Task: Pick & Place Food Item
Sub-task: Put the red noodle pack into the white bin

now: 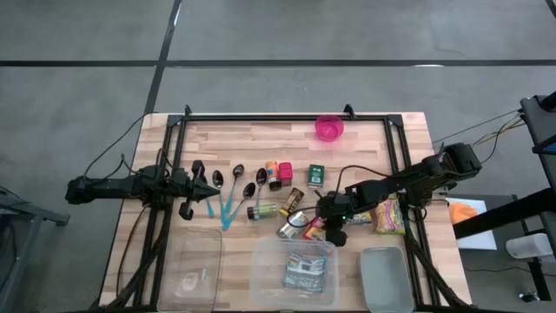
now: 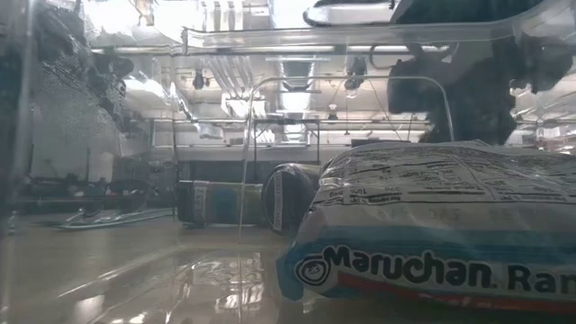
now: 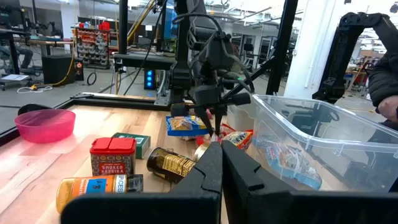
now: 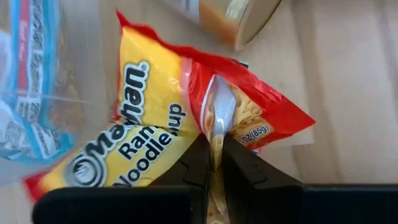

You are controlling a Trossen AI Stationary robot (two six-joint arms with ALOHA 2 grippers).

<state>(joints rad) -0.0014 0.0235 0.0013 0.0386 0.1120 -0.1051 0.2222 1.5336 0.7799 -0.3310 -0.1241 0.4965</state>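
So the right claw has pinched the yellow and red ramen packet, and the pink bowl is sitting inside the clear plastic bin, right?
Not quite. The pink bowl stands on the bare wood at the table's far edge, well away from the clear bin, as the high view shows. The rest holds: the right gripper is shut on the ramen packet.

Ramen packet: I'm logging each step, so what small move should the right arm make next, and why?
Probably lift straight up. The right pincer is shut on the yellow-red ramen packet, which lies on the table beside the clear bin.
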